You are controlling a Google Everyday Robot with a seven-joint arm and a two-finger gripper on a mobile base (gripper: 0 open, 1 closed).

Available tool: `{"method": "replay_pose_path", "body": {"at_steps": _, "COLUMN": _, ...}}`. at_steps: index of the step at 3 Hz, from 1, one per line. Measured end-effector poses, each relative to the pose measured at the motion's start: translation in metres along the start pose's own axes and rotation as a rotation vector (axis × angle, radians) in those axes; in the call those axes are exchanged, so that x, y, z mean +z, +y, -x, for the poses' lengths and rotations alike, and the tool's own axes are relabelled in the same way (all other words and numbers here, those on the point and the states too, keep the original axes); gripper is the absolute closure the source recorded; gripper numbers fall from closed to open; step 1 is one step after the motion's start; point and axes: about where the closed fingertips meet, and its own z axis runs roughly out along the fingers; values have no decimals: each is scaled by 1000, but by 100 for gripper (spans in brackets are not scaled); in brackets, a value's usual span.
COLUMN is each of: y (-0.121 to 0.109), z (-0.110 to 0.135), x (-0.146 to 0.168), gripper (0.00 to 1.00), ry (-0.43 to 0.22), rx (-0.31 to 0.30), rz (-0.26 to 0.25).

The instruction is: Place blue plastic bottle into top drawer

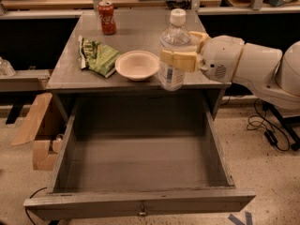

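The blue plastic bottle (172, 50), clear with a white cap, hangs upright in my gripper (180, 53). The gripper is shut on the bottle's middle, with a cream finger (178, 61) across its front. The bottle is held in the air over the front edge of the tabletop, just above the back of the top drawer (140, 207). The drawer is pulled fully out, grey and empty, with a small metal knob on its front panel. My white arm (248, 67) comes in from the right.
On the grey tabletop (140, 32) stand a red soda can (107, 17) at the back, a green chip bag (97, 56) at the left and a white bowl (137, 64) just left of the bottle. A cardboard box (37, 130) sits on the floor at the left.
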Motion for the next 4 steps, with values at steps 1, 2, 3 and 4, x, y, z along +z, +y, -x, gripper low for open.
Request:
{"method": "replay_pose_path", "body": {"at_steps": 1, "y": 28, "z": -19, "x": 8, "gripper": 100, "ry": -2, "rx": 34, "rz": 51}}
{"method": "replay_pose_path", "body": {"at_steps": 2, "y": 70, "z": -50, "x": 18, "gripper": 100, "ry": -23, "rx": 91, "rz": 95}}
{"method": "replay_pose_path", "body": {"at_steps": 3, "y": 120, "z": -95, "x": 42, "gripper": 100, "ry": -42, "rx": 147, "rz": 141}}
{"method": "replay_pose_path", "body": {"at_steps": 4, "y": 140, "z": -122, "x": 56, "gripper": 100, "ry": -28, "rx": 167, "rz": 167}}
